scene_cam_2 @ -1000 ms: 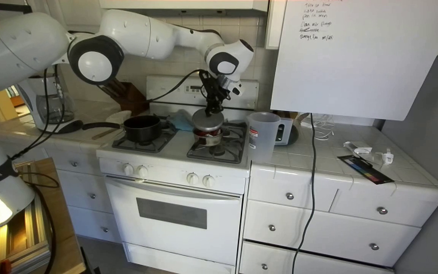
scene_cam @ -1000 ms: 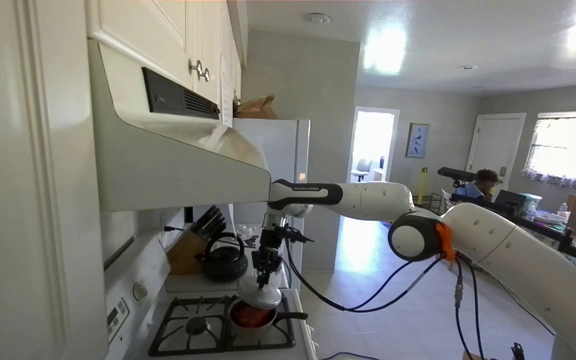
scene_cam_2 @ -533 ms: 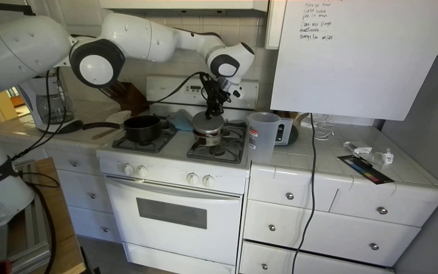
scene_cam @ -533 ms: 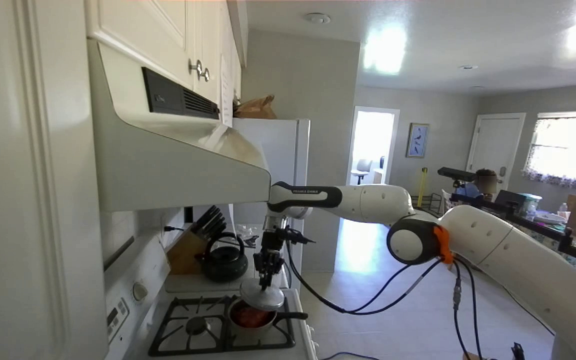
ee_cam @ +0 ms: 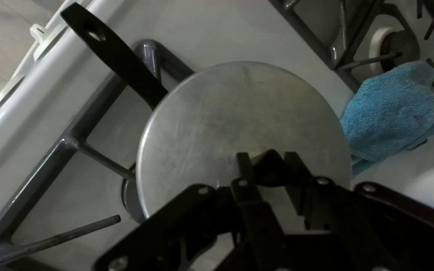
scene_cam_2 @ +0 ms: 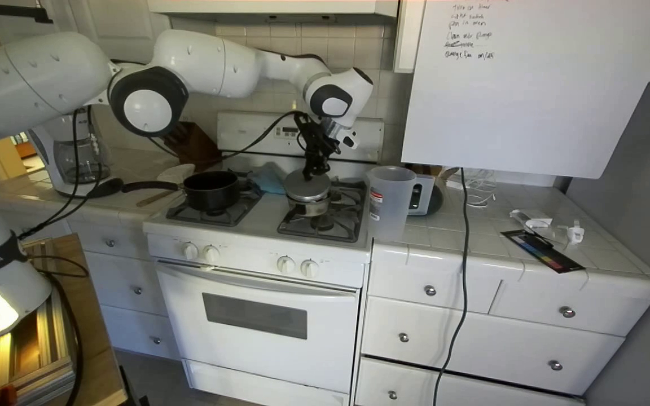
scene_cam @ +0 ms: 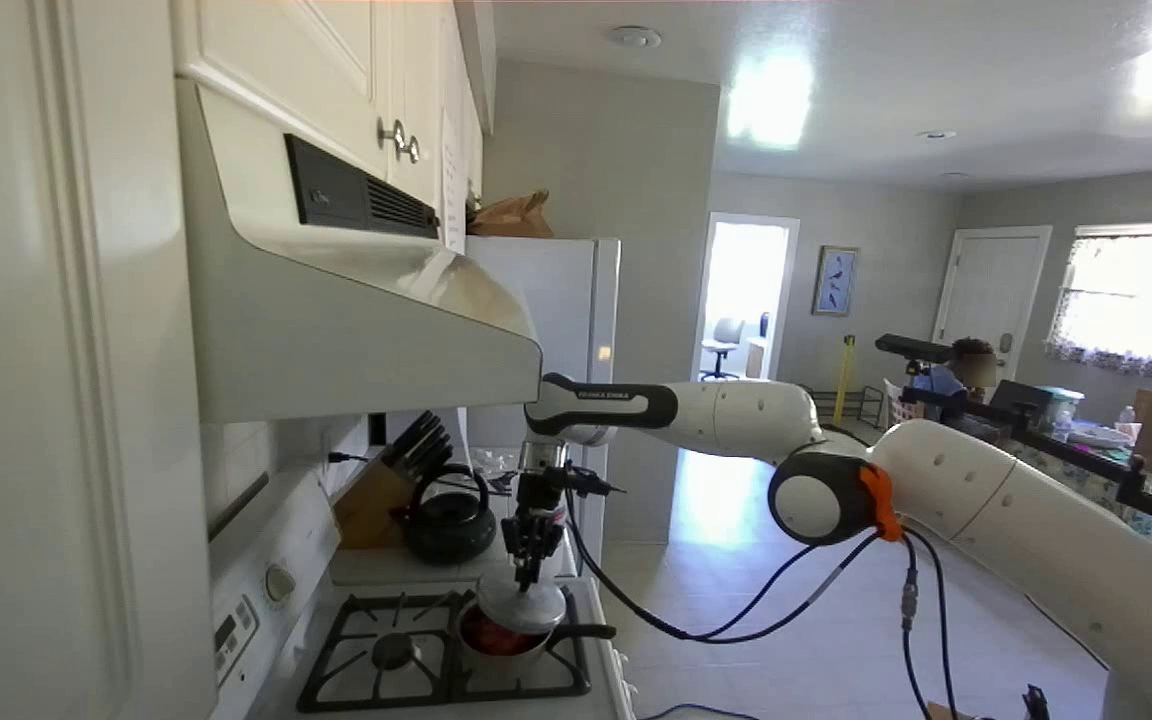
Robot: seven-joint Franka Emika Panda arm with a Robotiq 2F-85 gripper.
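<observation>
My gripper (ee_cam: 266, 160) is shut on the black knob (ee_cam: 271, 169) of a round grey metal lid (ee_cam: 217, 124). In both exterior views the lid (scene_cam: 536, 608) (scene_cam_2: 308, 189) is held over a small light pot (scene_cam_2: 309, 208) on a stove burner. In an exterior view the lid sits off-centre, toward the pot's black handle (scene_cam: 586, 632), and red contents (scene_cam: 489, 636) show at the uncovered side. I cannot tell whether the lid touches the rim. In the wrist view the lid hides the pot's body; only the handle (ee_cam: 119, 56) sticks out.
A black saucepan (scene_cam_2: 212, 192) and a blue cloth (scene_cam_2: 268, 179) are on the stove, left of the pot. A plastic pitcher (scene_cam_2: 390, 206) stands right of it. A dark kettle (scene_cam: 449, 528) and knife block (scene_cam: 371, 508) stand behind. The range hood (scene_cam: 366, 340) overhangs the stove.
The arm and gripper have come down with the lid. The lid is lower over the pot, and the red strip between lid and pot no longer shows in an exterior view.
</observation>
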